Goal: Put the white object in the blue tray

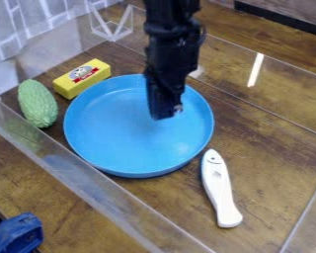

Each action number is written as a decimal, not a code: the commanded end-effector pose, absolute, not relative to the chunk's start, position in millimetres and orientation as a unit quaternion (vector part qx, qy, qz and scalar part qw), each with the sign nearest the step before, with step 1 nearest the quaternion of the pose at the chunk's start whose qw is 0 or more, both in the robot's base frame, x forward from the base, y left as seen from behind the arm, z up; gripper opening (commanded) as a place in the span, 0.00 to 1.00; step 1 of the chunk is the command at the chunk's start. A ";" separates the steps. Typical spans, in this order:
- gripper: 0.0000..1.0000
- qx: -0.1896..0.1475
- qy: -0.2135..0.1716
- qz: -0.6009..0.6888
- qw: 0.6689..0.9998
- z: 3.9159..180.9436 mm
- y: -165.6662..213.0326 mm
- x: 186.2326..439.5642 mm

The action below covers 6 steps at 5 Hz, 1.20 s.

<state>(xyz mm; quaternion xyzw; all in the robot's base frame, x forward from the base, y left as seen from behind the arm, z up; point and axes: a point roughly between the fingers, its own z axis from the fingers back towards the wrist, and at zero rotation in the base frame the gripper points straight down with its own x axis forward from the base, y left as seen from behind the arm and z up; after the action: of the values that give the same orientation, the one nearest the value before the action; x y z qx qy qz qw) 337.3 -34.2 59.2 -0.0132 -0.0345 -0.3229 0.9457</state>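
Camera view, single entry. Gripper (164, 114): pointing down over the upper middle of the blue tray (108, 148), carrying nothing; whether its jaws stand apart cannot be told. White object (220, 186): flat on the table at lower right, just outside the rim, not yet collected. Yellow block (82, 77) and green oval (39, 103): left, apart.

Bright; table (273, 148) glare; low-res
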 end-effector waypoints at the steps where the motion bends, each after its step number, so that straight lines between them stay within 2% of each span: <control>1: 1.00 0.009 -0.073 -0.306 0.949 77.1 -51.7 333.9; 2: 1.00 0.017 -0.078 -0.305 0.949 53.9 -68.0 318.9; 3: 1.00 0.025 -0.086 -0.307 0.947 43.0 -82.2 304.0; 6: 1.00 0.024 -0.106 -0.278 0.954 41.9 -69.1 315.3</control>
<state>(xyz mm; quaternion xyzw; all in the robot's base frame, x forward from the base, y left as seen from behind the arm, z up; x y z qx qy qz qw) 307.5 -70.4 25.3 0.0223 -0.0784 -0.2828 0.9557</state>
